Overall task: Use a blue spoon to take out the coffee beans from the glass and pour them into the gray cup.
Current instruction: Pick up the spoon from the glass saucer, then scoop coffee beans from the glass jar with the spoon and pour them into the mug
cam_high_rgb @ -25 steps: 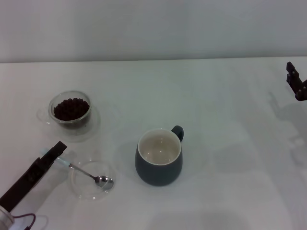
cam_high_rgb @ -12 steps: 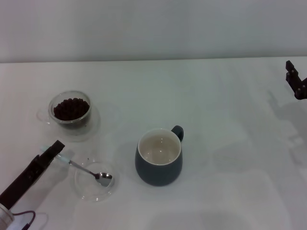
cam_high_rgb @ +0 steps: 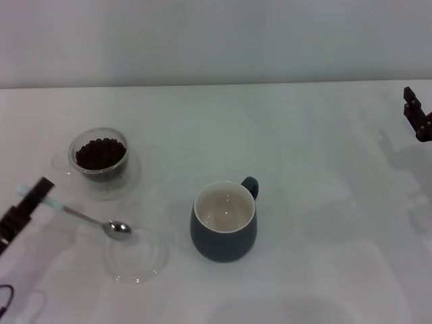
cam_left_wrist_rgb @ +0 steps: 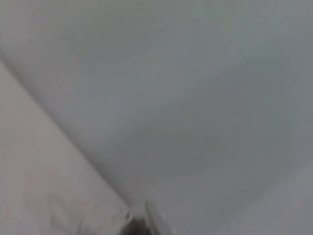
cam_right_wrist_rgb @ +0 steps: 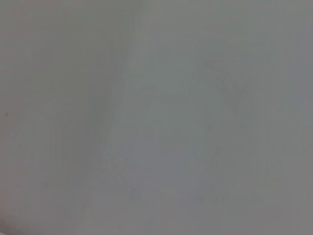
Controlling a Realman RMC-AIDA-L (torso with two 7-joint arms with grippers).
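**Spoon's up off the saucer, beans are next**

The left gripper [cam_high_rgb: 42, 191] sits at the left edge of the head view, clamped on the pale-blue handle end of the blue spoon [cam_high_rgb: 91, 219], a small teaspoon with a shiny metal bowl and neck. It's held close to level, handle toward the arm and bowl pointing out to the robot's right. I'd guess the grip is that far back so the whole metal end stays free to dip. The bowl looks empty and hangs over the table just past the far rim of the flat clear glass saucer [cam_high_rgb: 137, 255], which has nothing on it.

The glass [cam_high_rgb: 99, 154], a squat clear round cup with a thick rim, stands a bit further back, just beyond the spoon. The coffee beans [cam_high_rgb: 100, 151], small dark near-black ovals, fill it most of the way and none are outside it, so no scoop has happened as far as I can tell. The gray cup [cam_high_rgb: 223, 221], a rounded dark blue-gray mug with a cream inside, is off to the right with its loop handle facing away; the inside is bare. It stands near the glass, so the carry should be short.

The right gripper [cam_high_rgb: 416, 121] is parked at the far right edge, well apart from everything.

Neither wrist view shows much, just pale surface.

Next move, I reckon: swing the bowl back over the glass and tip it down into the beans.
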